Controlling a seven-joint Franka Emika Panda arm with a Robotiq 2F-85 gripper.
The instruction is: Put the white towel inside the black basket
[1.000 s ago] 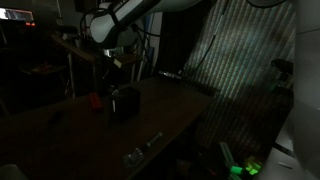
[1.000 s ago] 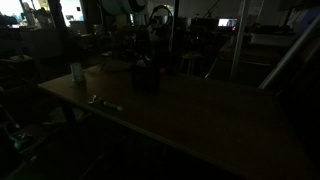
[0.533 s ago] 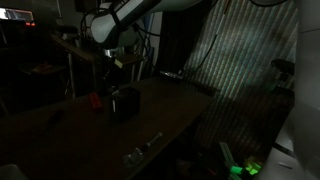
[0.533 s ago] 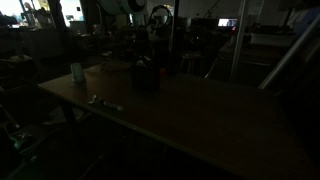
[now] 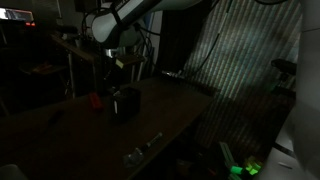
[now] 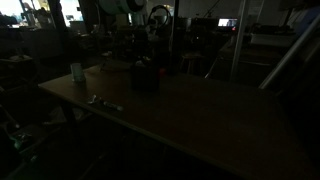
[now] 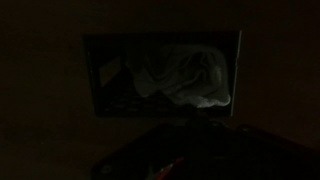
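The scene is very dark. The black basket (image 5: 125, 102) stands on the wooden table and also shows in the exterior view from the table's other side (image 6: 145, 78). In the wrist view the basket's rim (image 7: 95, 75) frames the white towel (image 7: 185, 80), which lies crumpled inside it. My gripper (image 5: 118, 63) hangs just above the basket. In the wrist view the gripper (image 7: 198, 135) is only a dark shape at the bottom edge, above the towel. Its jaws are too dark to read.
A red object (image 5: 96, 99) sits beside the basket. A pale cup (image 6: 77, 72) stands near one table corner. Small metal items (image 5: 140, 150) lie near the table's front edge and show again (image 6: 103, 101). Dark furniture and clutter surround the table.
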